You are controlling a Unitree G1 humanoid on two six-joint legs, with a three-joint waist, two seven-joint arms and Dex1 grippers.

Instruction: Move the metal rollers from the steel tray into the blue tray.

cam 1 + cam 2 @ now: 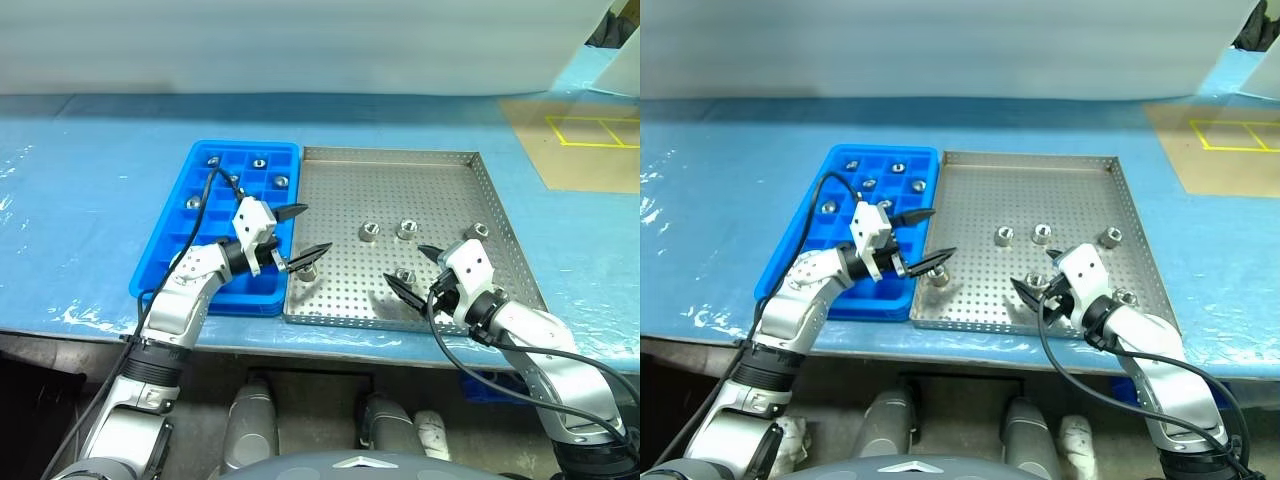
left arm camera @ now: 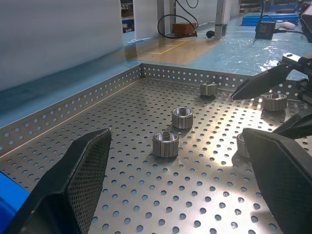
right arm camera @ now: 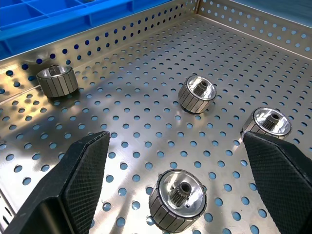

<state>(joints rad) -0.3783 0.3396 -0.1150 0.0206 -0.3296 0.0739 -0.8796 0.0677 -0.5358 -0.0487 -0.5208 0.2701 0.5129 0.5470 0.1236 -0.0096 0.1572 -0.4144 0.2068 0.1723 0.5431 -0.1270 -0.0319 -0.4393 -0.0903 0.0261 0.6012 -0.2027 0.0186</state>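
**Rollers left in the steel tray: where the next pick could slip**

Metal rollers (image 3: 177, 200) remain loose on the perforated floor of the steel tray (image 1: 440, 185), and several others already sit in far compartments of the blue tray (image 1: 160, 265), which lies just beside the steel tray on the robot's left, on the blue-covered tabletop (image 1: 80, 180).

Nearest the robot, the right gripper (image 1: 412, 270) hovers over the near part of the steel tray with its jaws spread wide and nothing between them. One roller stands directly between its fingertips in the right wrist view, so this looks like the next pick. The roller is short, round and polished; if the jaws close off-centre, it will likely squirt sideways or roll across the floor. Closing too high could pinch only the top edge and drop it on the lift.

The left gripper (image 1: 302, 232) is also wide apart and empty, above the seam where the two trays meet. A roller (image 1: 939, 275) lies just below its lower fingertip near the steel tray's left wall; a descent there may strike the rim or push the roller against the wall.

Both arms point inward toward each other, so reaching together risks a clash of fingers.

Farther in, two rollers (image 1: 368, 231) lie mid-tray and a third near the right wall, beside the right gripper; a runaway roller could knock them.
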